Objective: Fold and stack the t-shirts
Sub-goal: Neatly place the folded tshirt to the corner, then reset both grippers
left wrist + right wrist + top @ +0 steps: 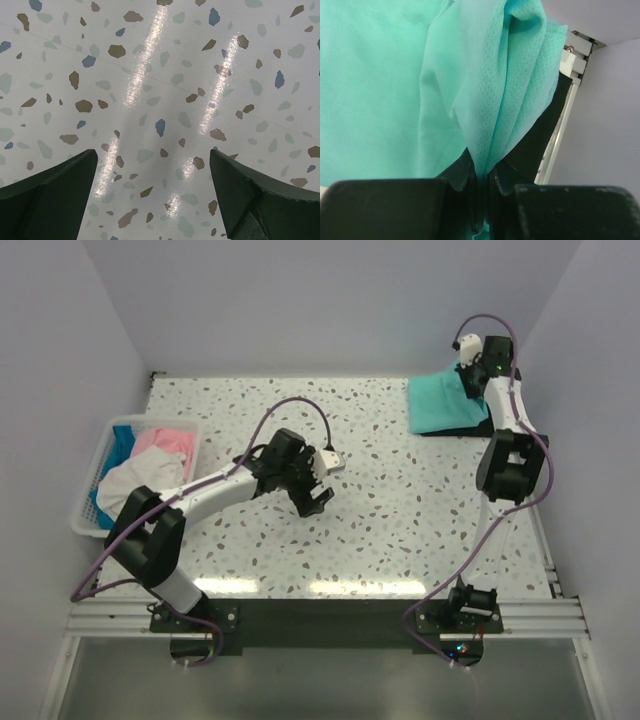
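Note:
A folded teal-green t-shirt (440,403) lies at the far right of the table on a black t-shirt, of which only an edge (468,430) shows. My right gripper (472,376) is shut on a bunched fold of the teal-green t-shirt (510,100) at its right edge. My left gripper (318,492) is open and empty above the bare middle of the table; its fingers (50,195) frame only tabletop. Pink (165,443), white (140,475) and bright blue (122,438) t-shirts lie crumpled in the basket at the left.
A white slatted basket (88,490) stands at the table's left edge. The speckled tabletop (400,510) lies between the arms. Walls close in on the left, back and right; a metal rail (520,610) runs along the near edge.

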Robot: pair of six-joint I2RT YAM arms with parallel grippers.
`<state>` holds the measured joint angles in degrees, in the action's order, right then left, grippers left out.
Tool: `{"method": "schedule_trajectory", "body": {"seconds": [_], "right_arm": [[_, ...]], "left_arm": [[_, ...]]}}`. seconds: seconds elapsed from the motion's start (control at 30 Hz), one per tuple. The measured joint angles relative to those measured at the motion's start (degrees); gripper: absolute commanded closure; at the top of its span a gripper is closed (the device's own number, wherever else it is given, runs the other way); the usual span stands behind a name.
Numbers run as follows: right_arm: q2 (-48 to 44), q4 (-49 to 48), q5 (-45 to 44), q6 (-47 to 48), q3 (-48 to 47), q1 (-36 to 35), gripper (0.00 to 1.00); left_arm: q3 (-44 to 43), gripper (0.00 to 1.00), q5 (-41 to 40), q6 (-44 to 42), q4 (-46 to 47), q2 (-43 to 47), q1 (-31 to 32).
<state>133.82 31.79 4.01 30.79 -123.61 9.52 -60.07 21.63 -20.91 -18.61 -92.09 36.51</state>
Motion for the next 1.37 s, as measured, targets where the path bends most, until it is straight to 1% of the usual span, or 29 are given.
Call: {"method": "schedule_trajectory", "body": {"seconds": [0.03,0.07,0.1,0.17,0.2,0.37,0.53,0.7,0.83,0.97,1.1,1.23,1.37], "right_arm": [[0.07,-0.11,-0.04,0.2,-0.31,0.04,0.72],[0.13,-0.07,-0.24,0.57,-0.42,0.09,0.53],[0.2,-0.11,-0.48,0.59,-0.44,0.15,0.27],[0.79,-0.92,-1.97,0.9,-0.48,0.31,0.11],[1.18,-1.44,-2.69,0.9,-0.52,0.42,0.07],[1.81,-2.29,-6.08,0.7,-0.57,0.72,0.01],[-1.53,-1.01,-5.6,-0.74,-0.44,0.9,0.01],[-10.84,3.34,-0.92,-4.83,1.66,0.94,0.01],[-21.94,8.04,5.81,-9.38,6.21,0.94,0.01],[-33.35,10.82,12.55,-13.9,15.87,0.92,0.01],[-45.16,11.56,17.59,-16.55,33.59,0.72,0.01],[-53.46,14.71,19.76,-16.55,49.0,0.61,0.01],[-60.35,16.85,20.0,-15.08,58.49,0.57,0.01]], "left_arm": [[-0.02,0.0,0.17,-0.2,-0.04,0.0,-0.07],[-0.04,0.0,0.39,-0.31,-0.17,0.0,-0.15],[-0.09,0.0,0.59,-0.42,-0.35,0.0,-0.26],[-0.17,0.0,1.18,-0.74,-0.46,0.0,-0.63],[-0.28,0.0,1.46,-0.74,-0.5,0.0,-0.98],[-0.98,0.0,2.91,-0.24,-1.29,0.66,-3.82],[-3.37,0.0,5.38,2.86,-2.82,2.03,-8.22],[-7.96,0.0,8.26,7.45,-4.7,2.8,-14.25],[-13.51,0.0,9.46,10.69,-7.26,2.8,-19.1],[-18.23,0.0,10.88,11.87,-10.23,2.62,-24.35],[-19.08,0.0,11.56,11.91,-14.71,1.88,-29.18],[-12.83,0.0,11.78,11.3,-16.92,3.19,-32.13],[-2.21,0.0,10.93,10.64,-18.86,8.83,-33.24]]}}
